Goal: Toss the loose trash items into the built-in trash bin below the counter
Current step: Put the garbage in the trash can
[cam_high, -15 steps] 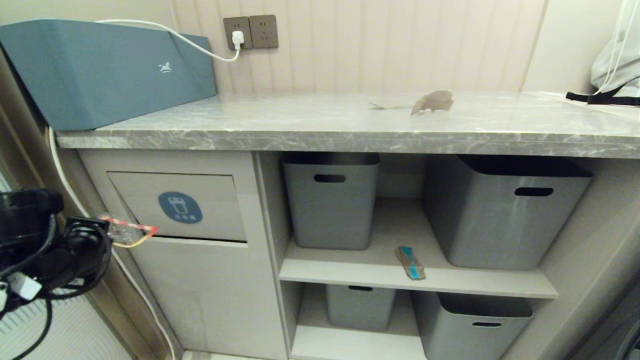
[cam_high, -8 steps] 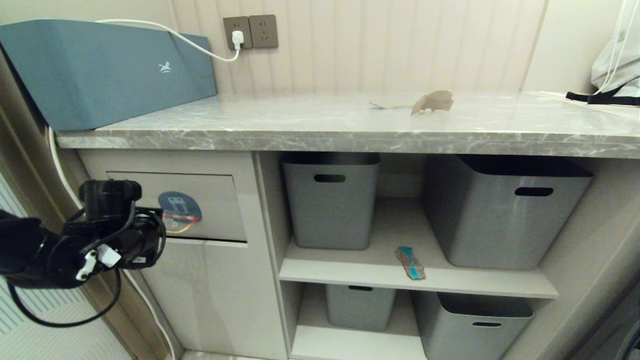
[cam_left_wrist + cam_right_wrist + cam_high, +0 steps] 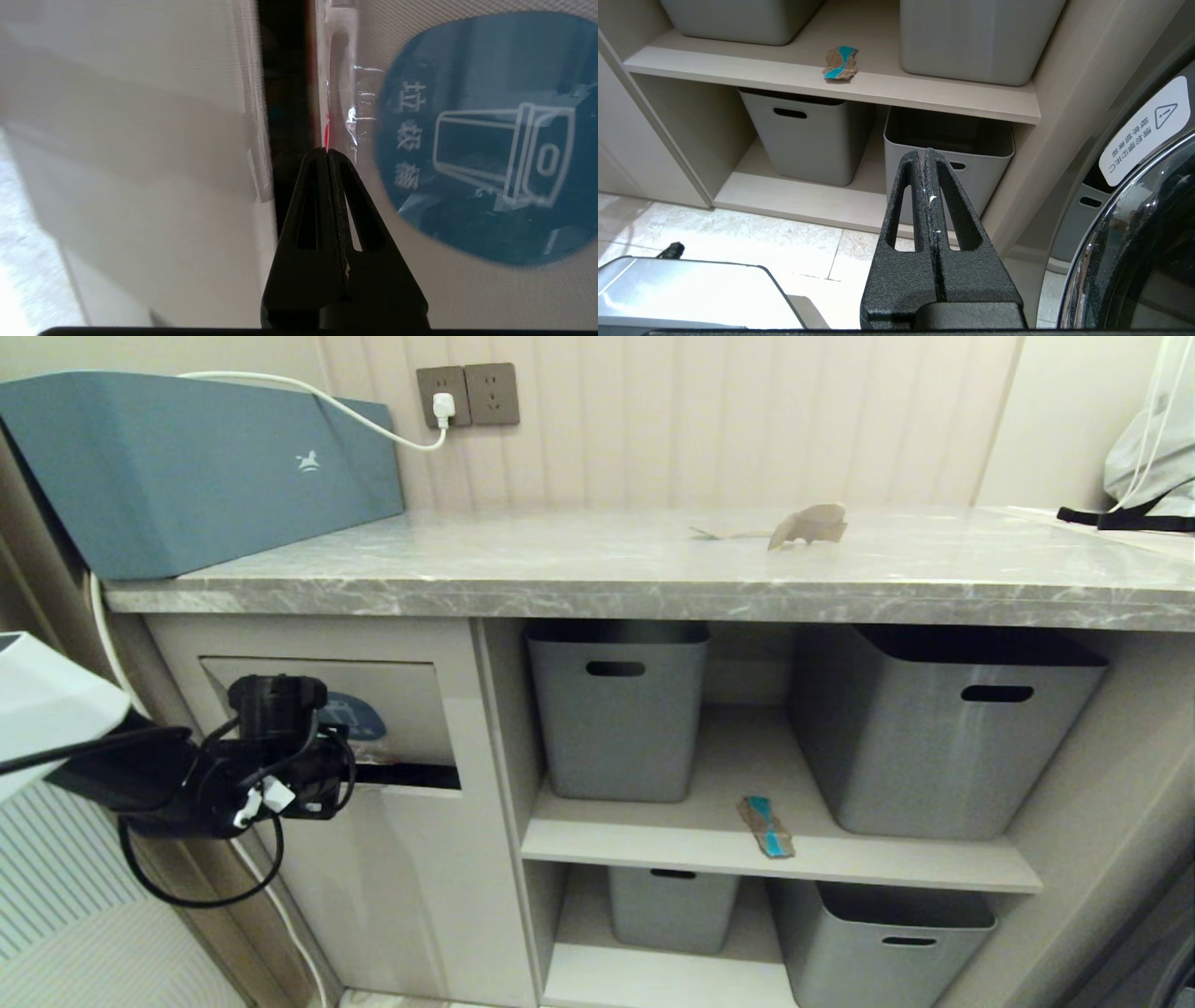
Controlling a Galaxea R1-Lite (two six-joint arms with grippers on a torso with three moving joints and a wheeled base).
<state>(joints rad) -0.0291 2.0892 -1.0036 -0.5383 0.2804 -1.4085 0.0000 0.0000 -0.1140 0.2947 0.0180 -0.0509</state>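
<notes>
The left gripper (image 3: 326,151) is clamped on a clear packet (image 3: 348,107), pressed edge-on against the bin flap (image 3: 411,709) under the counter (image 3: 597,569); most of the packet is hidden. A cardboard scrap (image 3: 767,827) lies lengthwise front-to-back on the shelf (image 3: 653,845). The right gripper (image 3: 927,151) hangs pressed together.

1. Four grey plastic tubs (image 3: 616,723) in the open shelving: two on the upper shelf, two on the lower.
2. Two cardboard scraps: a brown one (image 3: 810,525) on the counter (image 3: 560,574), a teal-printed one (image 3: 767,826) on the upper shelf.
3. Two wall sockets (image 3: 467,395); one holds a white plug.
4. One long blue-teal box (image 3: 187,467).
5. One bin flap (image 3: 411,709) with one round blue sticker (image 3: 481,140).
</notes>
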